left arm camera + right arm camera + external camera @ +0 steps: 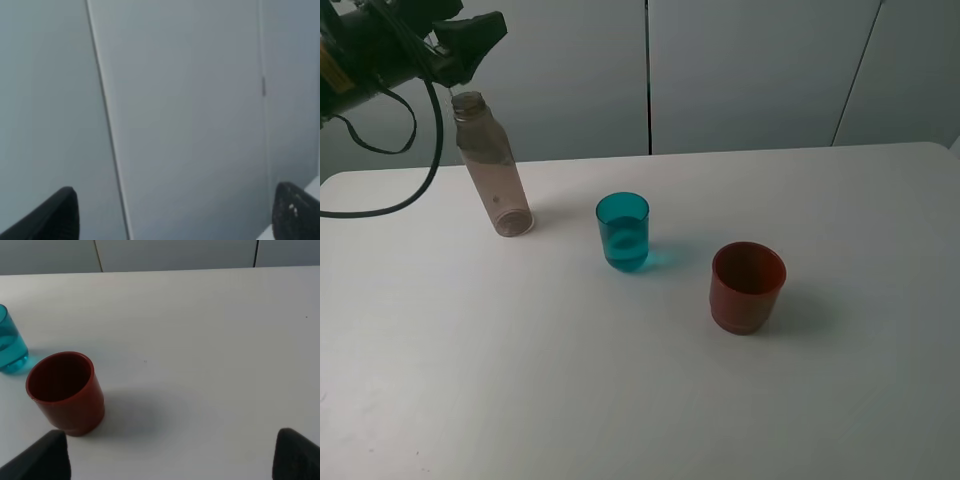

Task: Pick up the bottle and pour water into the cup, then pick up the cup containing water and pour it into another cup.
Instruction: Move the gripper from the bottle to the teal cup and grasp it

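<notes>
My left fingers [470, 38] hang spread just above the bottle [492, 170], which stands near the tabletop's [620, 410] far left corner. The teal cup [623, 232] looks part-filled, so I judge the first pour done. Next my right fingers [42, 457], also apart, must grip it and tip it into the red cup [747, 287].

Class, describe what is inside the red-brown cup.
Inside the red-brown cup only its bare, dark inner wall shows, with no water visible. Its near wall and the shadow hide the bottom.

My high camera overlooks the whole counter [620, 420]; right wrist shares the red-brown cup [65, 392] close, left faces wall [200, 75].
</notes>
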Robot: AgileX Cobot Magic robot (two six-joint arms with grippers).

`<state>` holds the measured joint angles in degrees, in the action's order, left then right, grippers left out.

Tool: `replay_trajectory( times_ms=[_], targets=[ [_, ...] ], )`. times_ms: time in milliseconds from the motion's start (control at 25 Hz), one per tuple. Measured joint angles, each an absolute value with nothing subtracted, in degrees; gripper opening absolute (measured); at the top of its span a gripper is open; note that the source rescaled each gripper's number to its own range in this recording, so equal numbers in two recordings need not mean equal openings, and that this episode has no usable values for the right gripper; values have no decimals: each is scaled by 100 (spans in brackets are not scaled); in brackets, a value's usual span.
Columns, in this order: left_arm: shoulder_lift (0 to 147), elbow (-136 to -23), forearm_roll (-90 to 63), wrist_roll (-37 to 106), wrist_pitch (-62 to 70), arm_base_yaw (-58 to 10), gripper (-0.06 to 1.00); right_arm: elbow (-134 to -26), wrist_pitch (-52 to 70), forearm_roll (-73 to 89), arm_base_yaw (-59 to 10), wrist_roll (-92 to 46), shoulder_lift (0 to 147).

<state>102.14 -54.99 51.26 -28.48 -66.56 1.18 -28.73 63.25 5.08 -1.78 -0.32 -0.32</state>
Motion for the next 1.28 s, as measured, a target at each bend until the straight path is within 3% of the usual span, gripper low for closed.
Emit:
replay_trajectory(
  times_ms=[320, 600, 880, 1280],
  targets=[
    [10009, -5485, 6357, -3929, -6418, -197, 94, -2873, 6325, 508, -178, -32, -32],
    [10009, -4906, 6107, -4134, -5887, -812, 94, -2873, 6325, 508, -178, -41, -32],
    [10055, -3792, 5111, -2656, -5772, -908, 94, -2873, 6325, 508, -178, -41, -32],
    [11162, -3752, 5668, -1914, -5842, -844, 94, -2873, 6325, 508, -178, -31, -32]
  ],
)
